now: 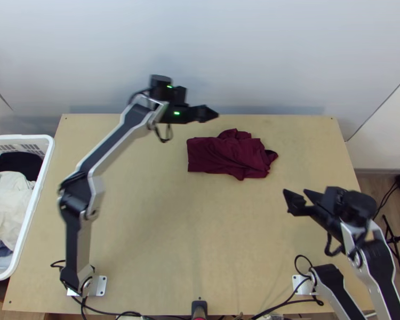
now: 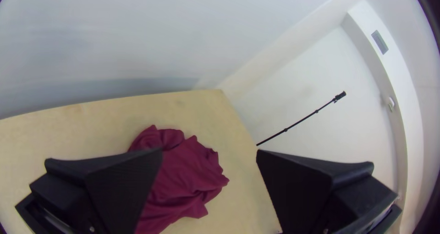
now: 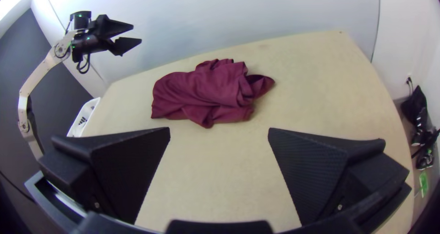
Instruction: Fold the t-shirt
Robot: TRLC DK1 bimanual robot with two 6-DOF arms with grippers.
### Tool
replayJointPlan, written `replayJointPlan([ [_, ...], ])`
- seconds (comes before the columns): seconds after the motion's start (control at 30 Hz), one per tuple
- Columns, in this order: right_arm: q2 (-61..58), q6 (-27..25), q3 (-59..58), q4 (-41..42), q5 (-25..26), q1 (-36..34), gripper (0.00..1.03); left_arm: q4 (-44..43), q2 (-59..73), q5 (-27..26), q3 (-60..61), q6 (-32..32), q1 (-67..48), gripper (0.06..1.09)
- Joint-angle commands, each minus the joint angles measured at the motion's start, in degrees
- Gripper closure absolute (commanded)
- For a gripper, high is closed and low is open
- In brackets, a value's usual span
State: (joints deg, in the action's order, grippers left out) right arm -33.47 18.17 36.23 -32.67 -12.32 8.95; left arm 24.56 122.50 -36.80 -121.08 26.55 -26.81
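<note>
A dark red t-shirt (image 1: pixel 226 154) lies bunched toward the table's far side, its left end fairly straight and its right end rumpled. Just beyond its upper left part, my left gripper (image 1: pixel 213 114) hangs above the far edge. In the left wrist view that gripper (image 2: pixel 209 154) is open, the shirt (image 2: pixel 183 183) seen past its fingers. My right gripper (image 1: pixel 300 196), to the right of the cloth and nearer the front, stands apart from it. The right wrist view shows this gripper (image 3: pixel 219 133) open with nothing held, and the wrinkled shirt (image 3: pixel 206 94) beyond.
A white basket (image 1: pixel 32 213) with black, white and blue clothes stands at the table's left side. A wall (image 1: pixel 285 53) rises behind the table (image 1: pixel 157 229). Cables run along the near edge, around the arms' bases.
</note>
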Motion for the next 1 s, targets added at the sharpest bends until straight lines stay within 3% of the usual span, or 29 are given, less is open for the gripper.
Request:
replayJointPlan([
  [0.0,-12.93,4.24,0.69,6.03,-3.33,2.21,0.03,5.41,-12.99,-0.12,11.21,-6.86,5.89,0.10],
  [0.07,-17.77,4.94,1.39,7.97,-3.77,3.35,0.03,5.77,-18.26,-0.03,15.78,-10.29,7.03,0.10],
  [0.33,-33.50,5.91,3.67,13.94,-6.49,6.17,0.04,11.57,-30.48,0.67,23.78,-13.98,12.57,0.10],
  [0.57,-47.03,5.91,6.40,21.85,-7.20,5.55,0.04,12.18,-39.97,2.34,32.13,-14.06,18.72,0.10],
  [0.97,-63.38,5.12,15.01,26.42,-7.11,3.44,0.04,15.70,-52.18,2.26,37.40,-15.73,29.53,0.10],
])
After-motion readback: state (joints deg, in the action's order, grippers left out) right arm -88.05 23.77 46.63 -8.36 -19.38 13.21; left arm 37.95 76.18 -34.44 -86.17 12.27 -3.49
